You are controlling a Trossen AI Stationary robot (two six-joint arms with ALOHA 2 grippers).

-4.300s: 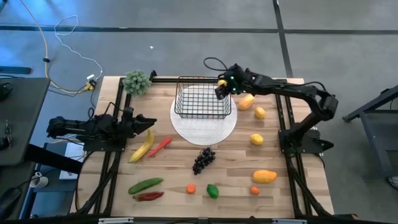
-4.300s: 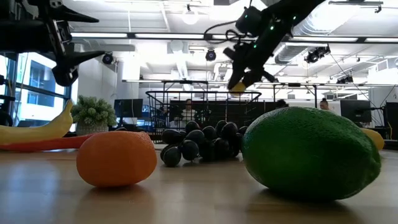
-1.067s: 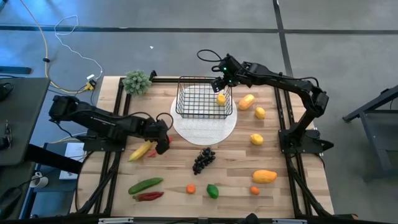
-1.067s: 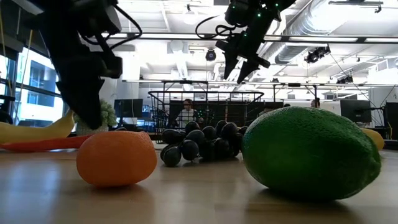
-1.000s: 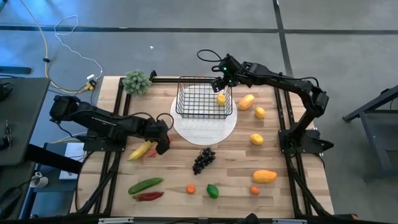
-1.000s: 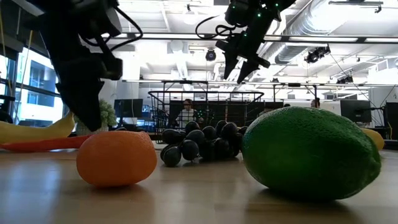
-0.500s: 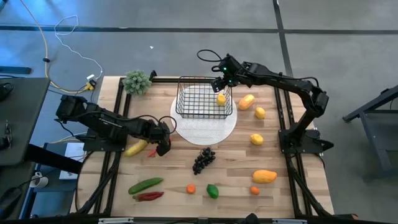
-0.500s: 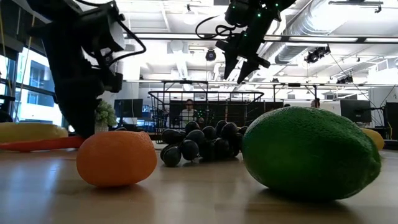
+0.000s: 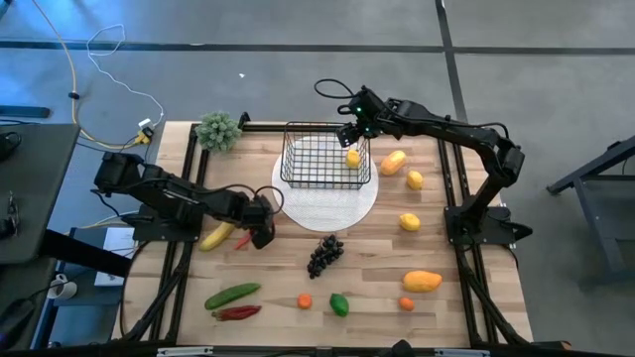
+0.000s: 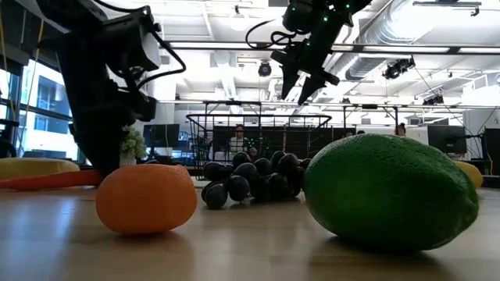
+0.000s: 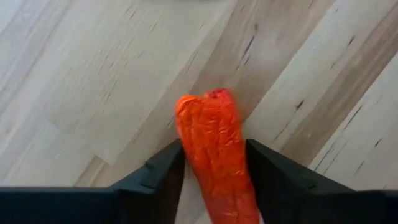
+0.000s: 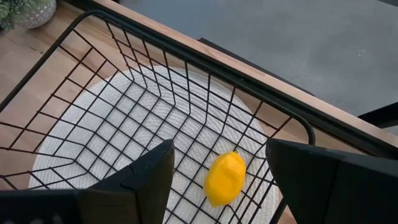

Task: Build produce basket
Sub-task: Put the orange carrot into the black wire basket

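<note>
High view first: I have the left gripper [image 9: 261, 230] down on the table just off the plate [image 9: 298, 206], over the red chilli [image 9: 243, 241] beside the banana [image 9: 216, 236], while the right gripper [image 9: 353, 132] hangs above the basket [image 9: 324, 160], which stands on the plate with one lemon [image 9: 352, 158] inside. Low view gives me only the left arm's bulk behind the small orange [image 10: 146, 198], so I judge little from it. Left wrist view shows the fingers [image 11: 163, 171] flanking the chilli [image 11: 214, 152], closing on it, not yet firmly clamped as far as I can tell; I want them square across its thicker part before lifting, since it looks slick and tapered. Right wrist view shows spread, empty fingers [image 12: 149, 171] over the lemon [image 12: 224, 177].
</note>
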